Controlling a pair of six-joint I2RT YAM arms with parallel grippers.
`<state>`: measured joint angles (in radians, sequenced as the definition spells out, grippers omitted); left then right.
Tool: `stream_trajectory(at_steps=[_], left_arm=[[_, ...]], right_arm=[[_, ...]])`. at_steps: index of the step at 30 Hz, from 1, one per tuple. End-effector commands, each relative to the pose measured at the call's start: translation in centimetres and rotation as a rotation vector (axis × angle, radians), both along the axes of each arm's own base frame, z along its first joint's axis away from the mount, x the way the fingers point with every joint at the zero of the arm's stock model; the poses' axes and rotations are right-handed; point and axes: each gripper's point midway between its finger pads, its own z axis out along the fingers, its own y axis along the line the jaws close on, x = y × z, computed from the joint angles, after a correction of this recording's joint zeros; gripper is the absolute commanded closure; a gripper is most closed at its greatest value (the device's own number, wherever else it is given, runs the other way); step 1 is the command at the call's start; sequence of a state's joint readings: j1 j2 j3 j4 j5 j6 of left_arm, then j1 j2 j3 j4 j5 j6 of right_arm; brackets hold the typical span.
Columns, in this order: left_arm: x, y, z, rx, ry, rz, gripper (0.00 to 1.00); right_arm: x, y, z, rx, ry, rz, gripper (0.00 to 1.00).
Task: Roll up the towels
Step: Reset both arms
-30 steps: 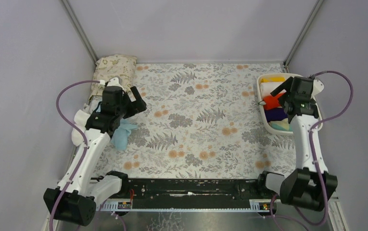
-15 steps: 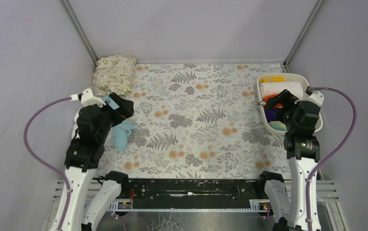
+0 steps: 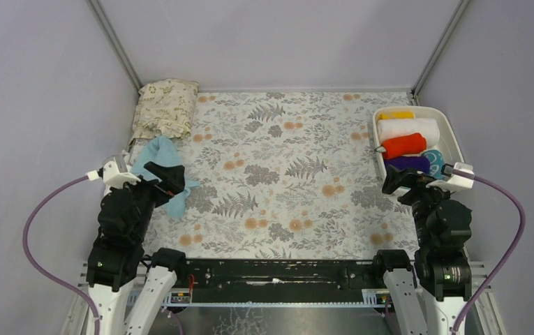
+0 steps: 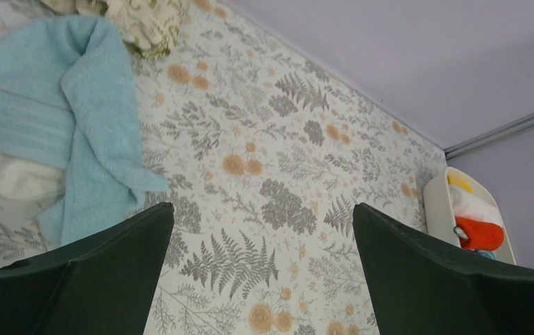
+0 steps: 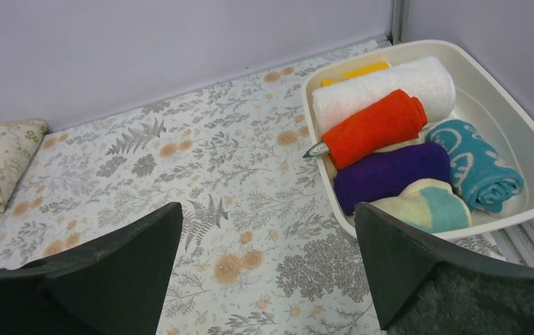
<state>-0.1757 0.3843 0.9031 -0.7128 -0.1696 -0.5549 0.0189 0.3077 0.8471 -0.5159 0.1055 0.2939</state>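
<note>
From above, the rolled towels (image 3: 403, 145) lay packed in the white plastic tub (image 3: 417, 109); by the left wrist, the crumpled light-blue terry towel (image 4: 54, 112) lay unrolled on the mat, seemingly the work left, the left gripper (image 4: 260, 216) gaping, empty; by the right wrist, the right gripper (image 5: 267, 216) likewise gaped empty.

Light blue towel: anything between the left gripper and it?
Nothing visible. The light blue towel lies unrolled on the floral mat, just beyond the open left gripper, with nothing between them. A white cloth peeks from under the towel.
</note>
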Motion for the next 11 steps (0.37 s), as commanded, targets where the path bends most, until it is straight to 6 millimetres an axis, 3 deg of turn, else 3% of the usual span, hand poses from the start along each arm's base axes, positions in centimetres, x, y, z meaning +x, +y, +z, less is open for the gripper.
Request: stream_trajectory(at_steps=[1, 11], left_arm=[[-0.2, -0.2, -2.4, -0.042, 0.028, 0.004, 0.00], [-0.3, 0.4, -2.7, -0.018, 0.027, 0.027, 0.00]], right_arm=[[-0.1, -0.5, -1.7, -0.051, 0.016, -0.016, 0.01], [-0.1, -0.2, -3.0, -0.049, 0.000, -0.002, 0.01]])
